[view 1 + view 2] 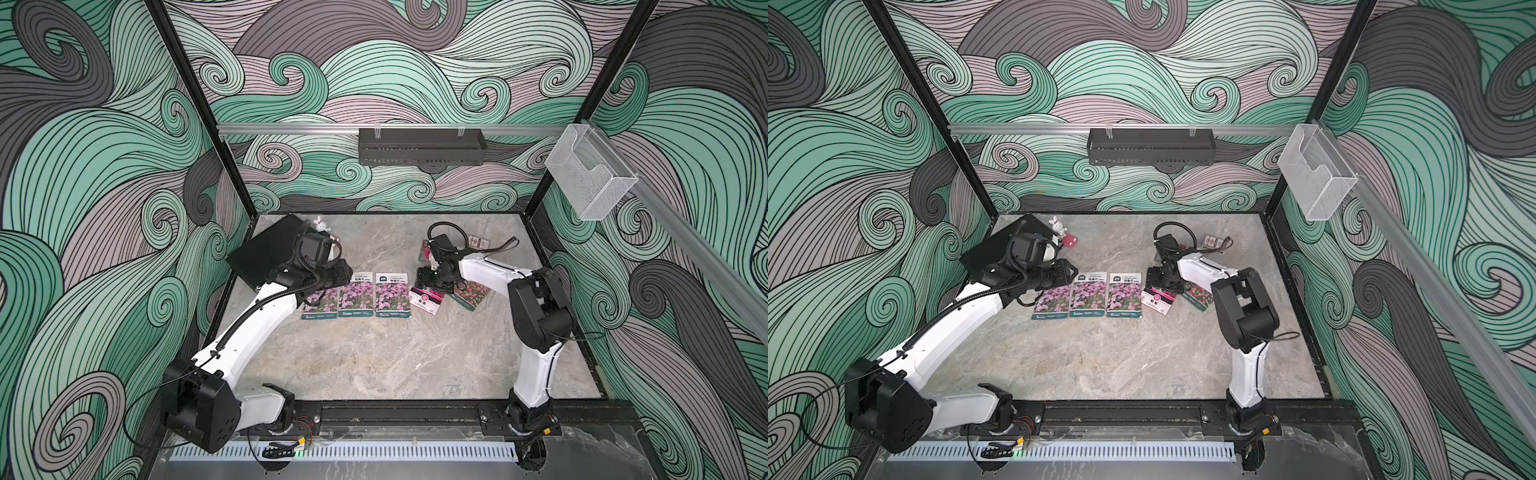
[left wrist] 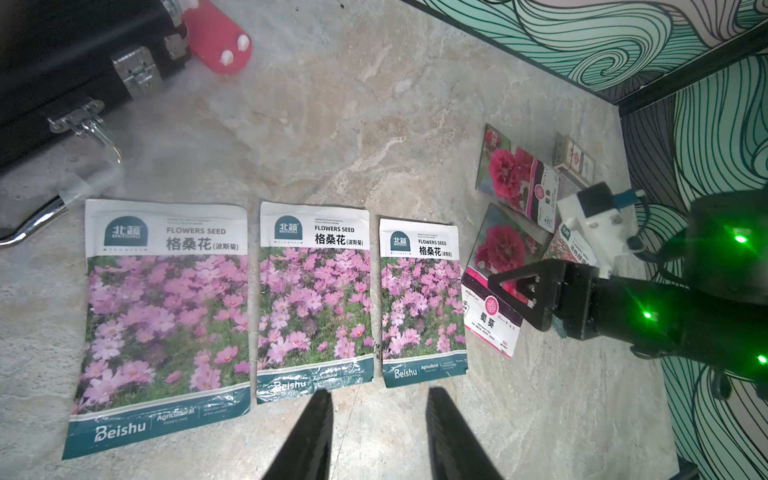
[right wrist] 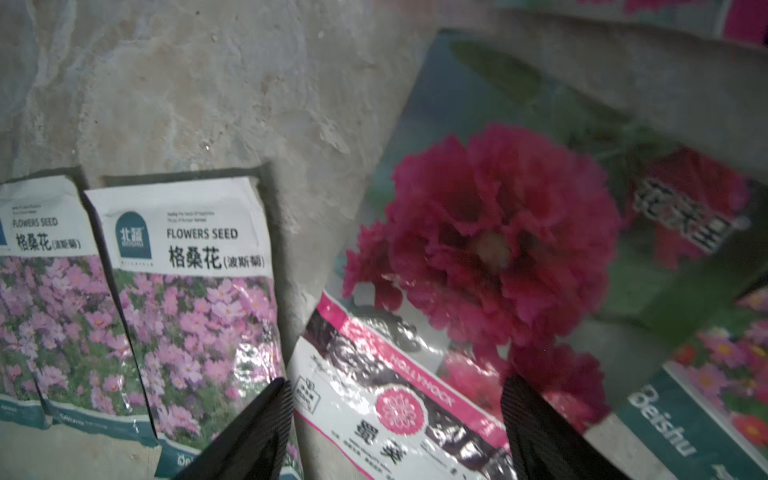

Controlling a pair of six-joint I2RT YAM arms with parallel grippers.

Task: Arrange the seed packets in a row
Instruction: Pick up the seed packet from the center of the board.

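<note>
My right gripper (image 3: 395,382) gapes over the slick, floppy magenta packet (image 3: 498,232) at the row's (image 1: 355,296) three o'clock; I'd pinch its edge. Left gripper (image 2: 380,392) parted, empty.

3 purple seed packets (image 1: 1088,296) abreast

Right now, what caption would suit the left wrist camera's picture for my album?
Three pink-flower seed packets lined up side by side; the right end effector poised over a magenta-bloom packet.
</note>
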